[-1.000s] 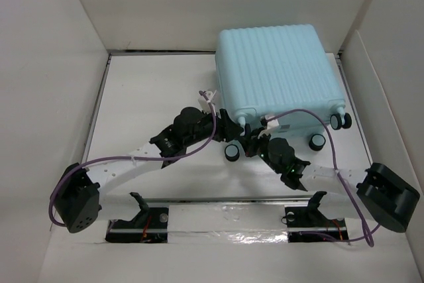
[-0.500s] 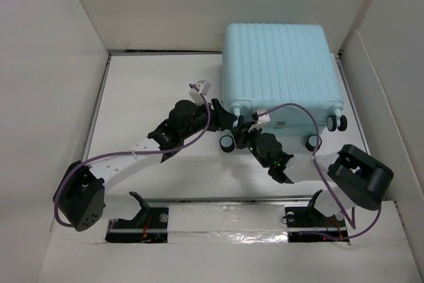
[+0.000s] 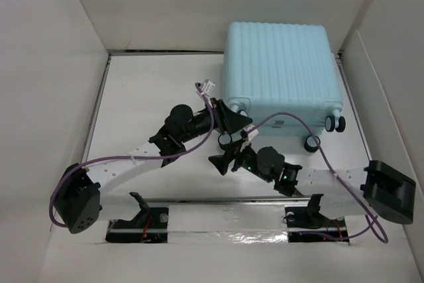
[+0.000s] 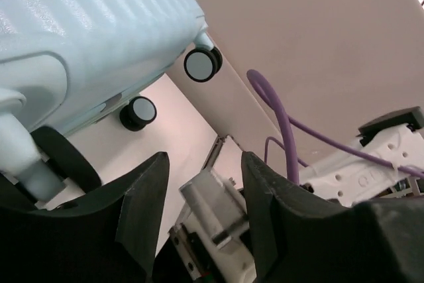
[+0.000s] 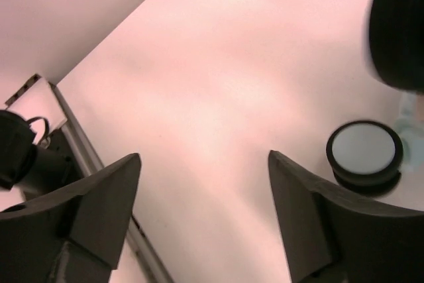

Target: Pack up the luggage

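Luggage (image 3: 278,71) lies shut at the surface's (image 3: 152,91) far-right corner, ribs running far-to-near, wheels (image 3: 311,143) facing the arms; open room lies leftward. Left tool (image 4: 204,160) is half-spread and empty by its near-left corner. Right tool (image 5: 204,157) is spread wide, empty.

The ribbed luggage (image 3: 278,64) is pale aqua, wheels (image 4: 201,64) black, faces seemingly white.

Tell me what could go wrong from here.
The left gripper and the open right gripper sit close together beside the suitcase; they may collide. The right arm's purple cable drapes past a wheel and could snag. The closed suitcase may slide if nudged.
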Controlling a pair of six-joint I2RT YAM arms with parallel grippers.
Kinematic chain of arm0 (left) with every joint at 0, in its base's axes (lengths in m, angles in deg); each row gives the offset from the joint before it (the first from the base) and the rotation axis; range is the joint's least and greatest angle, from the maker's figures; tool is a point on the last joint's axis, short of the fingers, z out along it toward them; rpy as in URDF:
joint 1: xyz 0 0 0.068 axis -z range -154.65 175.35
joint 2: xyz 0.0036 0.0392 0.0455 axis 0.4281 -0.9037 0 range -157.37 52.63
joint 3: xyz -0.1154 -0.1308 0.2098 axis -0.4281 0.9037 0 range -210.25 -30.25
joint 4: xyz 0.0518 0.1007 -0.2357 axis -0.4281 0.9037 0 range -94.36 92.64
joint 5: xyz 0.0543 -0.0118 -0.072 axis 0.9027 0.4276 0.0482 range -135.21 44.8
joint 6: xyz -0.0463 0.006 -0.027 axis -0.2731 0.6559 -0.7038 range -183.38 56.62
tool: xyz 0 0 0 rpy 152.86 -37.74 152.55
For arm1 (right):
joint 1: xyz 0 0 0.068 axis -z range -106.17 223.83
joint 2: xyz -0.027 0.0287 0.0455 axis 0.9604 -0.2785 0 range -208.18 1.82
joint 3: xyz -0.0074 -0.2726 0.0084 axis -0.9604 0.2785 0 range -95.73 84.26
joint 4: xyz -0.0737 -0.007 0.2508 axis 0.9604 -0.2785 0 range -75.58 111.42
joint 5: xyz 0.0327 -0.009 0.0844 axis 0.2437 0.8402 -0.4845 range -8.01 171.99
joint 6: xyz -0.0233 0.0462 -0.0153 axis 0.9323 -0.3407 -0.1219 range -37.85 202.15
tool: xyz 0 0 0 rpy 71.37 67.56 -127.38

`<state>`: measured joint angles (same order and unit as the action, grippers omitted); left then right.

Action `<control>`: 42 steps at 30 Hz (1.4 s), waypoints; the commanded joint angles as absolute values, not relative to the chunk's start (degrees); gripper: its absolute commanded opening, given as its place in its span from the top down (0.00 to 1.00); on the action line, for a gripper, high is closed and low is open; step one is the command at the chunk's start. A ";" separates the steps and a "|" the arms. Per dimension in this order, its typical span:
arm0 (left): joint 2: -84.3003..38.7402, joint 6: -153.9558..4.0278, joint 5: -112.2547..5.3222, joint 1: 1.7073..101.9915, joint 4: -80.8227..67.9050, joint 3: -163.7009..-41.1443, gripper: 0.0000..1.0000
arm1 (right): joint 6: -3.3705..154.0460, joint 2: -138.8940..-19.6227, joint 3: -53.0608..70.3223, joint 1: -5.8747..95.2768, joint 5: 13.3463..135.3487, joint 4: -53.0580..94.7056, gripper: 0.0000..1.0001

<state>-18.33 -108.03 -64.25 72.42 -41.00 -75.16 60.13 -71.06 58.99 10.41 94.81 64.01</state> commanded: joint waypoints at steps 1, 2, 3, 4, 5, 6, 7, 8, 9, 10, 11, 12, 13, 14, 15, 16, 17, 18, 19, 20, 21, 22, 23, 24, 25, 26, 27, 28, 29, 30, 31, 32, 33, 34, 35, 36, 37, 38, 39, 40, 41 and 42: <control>-15.94 -108.21 -67.54 70.97 -42.51 -73.15 0.56 | 61.50 -63.50 60.97 10.11 96.83 55.13 0.14; -14.36 -107.86 -66.31 70.18 -42.15 -71.93 0.55 | 61.50 -59.13 61.50 9.50 97.97 52.47 0.13; -13.39 -107.60 -65.78 69.57 -41.80 -71.13 0.55 | 61.32 -56.82 62.20 9.49 98.59 50.01 0.13; -11.38 -106.90 -64.03 68.78 -41.01 -69.38 0.55 | 60.97 -52.36 62.64 9.49 99.64 45.02 0.10; -10.31 -106.54 -63.14 68.77 -40.48 -68.49 0.55 | 61.06 -50.23 62.64 8.97 100.18 42.80 0.10; -9.09 -106.10 -62.09 68.16 -39.96 -67.53 0.56 | 61.15 -48.21 62.90 8.96 100.88 41.04 0.09; -7.68 -105.66 -59.82 68.15 -38.82 -66.56 0.57 | 61.32 -46.27 63.08 8.96 101.84 38.41 0.09; -5.32 -104.79 -58.40 67.63 -38.03 -64.64 0.60 | 61.58 -44.51 63.00 8.96 104.03 37.08 0.08; -4.08 -104.35 -57.00 67.63 -37.15 -63.66 0.61 | 62.02 -41.45 62.82 8.96 104.57 35.93 0.09; -3.11 -103.99 -55.59 67.63 -35.57 -62.87 0.63 | 63.50 -40.29 61.95 9.75 105.01 34.96 0.12; -1.62 -103.82 -53.49 67.02 -34.95 -61.21 0.65 | 64.22 -39.41 61.42 11.06 104.93 33.30 0.15; -1.17 -103.73 -53.12 67.01 -34.77 -60.23 0.65 | 65.09 -38.79 60.80 11.94 104.32 32.85 0.22; -0.99 -103.81 -53.03 66.05 -34.94 -59.53 0.66 | 66.58 -38.87 59.32 13.00 103.62 32.32 0.47; -1.25 -103.90 -54.16 64.91 -35.38 -58.39 0.66 | 67.03 -39.13 58.78 15.01 102.30 31.80 0.65; -1.77 -103.90 -55.13 64.38 -35.90 -58.03 0.67 | 67.64 -39.66 58.17 16.07 101.68 31.70 0.84; -2.47 -103.90 -56.01 64.37 -37.04 -58.03 0.67 | 68.35 -40.88 56.86 17.13 100.81 31.09 1.00; -4.22 -103.81 -57.41 63.85 -37.49 -58.55 0.68 | 68.61 -41.50 56.15 18.79 99.23 30.91 1.00; -5.28 -103.55 -57.77 63.85 -37.92 -59.08 0.69 | 68.97 -42.03 55.62 19.50 98.52 30.91 1.00; -6.25 -103.12 -57.86 63.85 -38.80 -59.43 0.69 | 69.58 -42.47 55.18 20.03 97.82 31.17 1.00; -8.26 -102.85 -58.12 63.85 -39.33 -60.48 0.70 | 69.93 -43.17 54.56 20.56 96.68 32.05 0.96; -9.33 -102.76 -58.39 63.85 -39.94 -60.92 0.70 | 70.20 -43.61 54.30 21.35 96.23 32.58 0.87; -10.38 -102.76 -58.91 63.85 -41.43 -61.54 0.71 | 71.07 -43.88 54.03 21.36 95.70 33.54 0.66; -12.65 -102.76 -60.48 63.85 -42.31 -62.67 0.71 | 71.43 -44.58 53.60 22.23 94.83 33.64 0.57; -13.89 -102.67 -61.37 63.85 -42.93 -63.29 0.72 | 71.69 -44.93 52.55 22.76 94.56 33.64 0.49; -14.86 -102.76 -61.99 63.85 -44.16 -63.74 0.72 | 71.95 -45.28 52.10 23.72 94.30 33.72 0.35; -16.61 -103.28 -62.86 63.85 -44.95 -64.35 0.73 | 72.13 -45.55 51.75 24.25 93.42 34.07 0.30; -17.33 -103.63 -63.22 63.85 -45.83 -64.44 0.73 | 72.31 -46.42 51.05 24.87 92.72 34.25 0.26; -17.94 -103.90 -63.40 63.85 -47.32 -64.62 0.73 | 72.57 -46.86 50.52 26.18 91.93 34.25 0.20; -19.17 -103.99 -63.83 63.85 -47.86 -65.14 0.73 | 72.66 -47.30 50.17 26.71 90.70 34.51 0.17; -19.79 -104.16 -64.19 63.85 -48.21 -65.58 0.73 | 72.75 -48.18 49.82 27.24 90.17 34.78 0.15; -21.10 -104.25 -65.06 63.85 -48.91 -66.28 0.73 | 73.10 -48.71 49.20 28.03 89.21 35.39 0.11; -21.64 -104.43 -65.50 63.85 -49.61 -66.46 0.73 | 73.36 -49.24 48.85 28.04 89.20 35.65 0.09; -22.34 -104.86 -66.03 63.85 -50.49 -66.55 0.73 | 73.45 -49.85 48.41 28.65 87.98 35.92 0.08; -22.78 -105.22 -66.47 63.85 -51.37 -66.55 0.73 | 73.80 -51.16 47.27 28.65 87.36 36.10 0.06; -23.92 -105.57 -67.26 63.85 -53.12 -66.81 0.74 | 73.98 -51.96 46.65 29.17 86.91 36.27 0.05; -24.45 -105.92 -67.79 63.85 -54.09 -66.82 0.74 | 74.07 -52.92 45.95 29.18 86.13 36.36 0.03; -24.98 -106.53 -68.49 63.85 -55.23 -66.90 0.74 | 74.24 -54.76 45.34 29.88 85.68 36.27 0.03; -26.03 -106.71 -69.28 63.85 -56.46 -67.16 0.74 | 74.24 -55.82 44.20 29.88 85.24 36.10 0.02; -26.47 -106.89 -69.46 63.85 -56.91 -67.25 0.74 | 74.24 -56.62 43.75 29.88 84.37 36.27 0.02; -26.74 -106.98 -69.64 63.85 -57.44 -67.26 0.75 | 74.07 -57.23 43.57 29.88 84.19 36.53 0.02; -27.17 -106.89 -69.73 63.85 -58.57 -67.17 0.75 | 73.98 -58.20 43.48 29.88 84.01 37.67 0.02; -27.53 -106.98 -69.73 64.63 -59.02 -67.17 0.75 | 73.80 -58.47 43.40 30.49 83.75 38.11 0.01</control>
<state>-27.58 -106.13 -67.18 63.92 -51.29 -64.54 72.98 -57.73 46.00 29.67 86.26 33.84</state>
